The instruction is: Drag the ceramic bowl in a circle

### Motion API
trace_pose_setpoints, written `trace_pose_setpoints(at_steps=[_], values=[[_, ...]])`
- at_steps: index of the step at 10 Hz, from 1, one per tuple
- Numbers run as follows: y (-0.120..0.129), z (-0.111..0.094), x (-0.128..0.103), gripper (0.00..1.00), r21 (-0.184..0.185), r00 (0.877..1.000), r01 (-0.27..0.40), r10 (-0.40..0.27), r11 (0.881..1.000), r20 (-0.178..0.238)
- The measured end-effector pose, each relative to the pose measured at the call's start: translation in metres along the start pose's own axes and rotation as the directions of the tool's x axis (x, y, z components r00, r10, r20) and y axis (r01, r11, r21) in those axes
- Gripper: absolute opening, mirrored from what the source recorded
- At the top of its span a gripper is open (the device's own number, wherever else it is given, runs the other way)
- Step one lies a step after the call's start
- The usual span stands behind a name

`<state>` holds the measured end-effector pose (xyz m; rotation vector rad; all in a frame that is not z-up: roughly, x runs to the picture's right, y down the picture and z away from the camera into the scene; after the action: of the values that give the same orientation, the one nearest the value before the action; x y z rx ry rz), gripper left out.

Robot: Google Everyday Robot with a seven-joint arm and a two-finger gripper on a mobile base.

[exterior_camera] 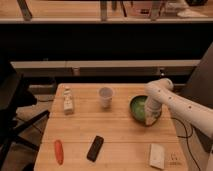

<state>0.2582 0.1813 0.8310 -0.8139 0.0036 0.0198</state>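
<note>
The ceramic bowl [139, 107] is round and green. It sits on the right side of the wooden table [120, 140]. My white arm comes in from the right and bends down over the bowl. My gripper [151, 119] is at the bowl's near right rim and hides part of it. A small white cup [105, 96] stands to the left of the bowl, apart from it.
A small white bottle [68, 101] stands at the left of the table. An orange carrot [59, 151] and a black oblong object [95, 148] lie near the front edge. A white packet [157, 155] lies at the front right. A black chair [12, 107] stands left of the table.
</note>
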Motion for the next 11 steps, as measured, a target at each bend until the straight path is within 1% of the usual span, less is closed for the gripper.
trace_pose_setpoints(at_steps=[1, 3, 4, 6, 8, 11], values=[[0.002, -0.004, -0.005, 0.00, 0.002, 1.000, 0.008, -0.008, 1.000, -0.009], [0.005, -0.010, -0.026, 0.00, 0.004, 0.999, 0.031, -0.031, 1.000, -0.022], [0.008, -0.012, -0.032, 0.00, 0.004, 0.999, 0.039, -0.038, 0.999, -0.025], [0.016, -0.016, -0.046, 0.00, 0.006, 0.997, 0.067, -0.067, 0.998, -0.043], [0.023, -0.020, -0.062, 0.00, 0.007, 0.996, 0.077, -0.077, 0.997, -0.049], [0.025, -0.024, -0.074, 0.00, 0.015, 0.994, 0.092, -0.091, 0.996, -0.055]])
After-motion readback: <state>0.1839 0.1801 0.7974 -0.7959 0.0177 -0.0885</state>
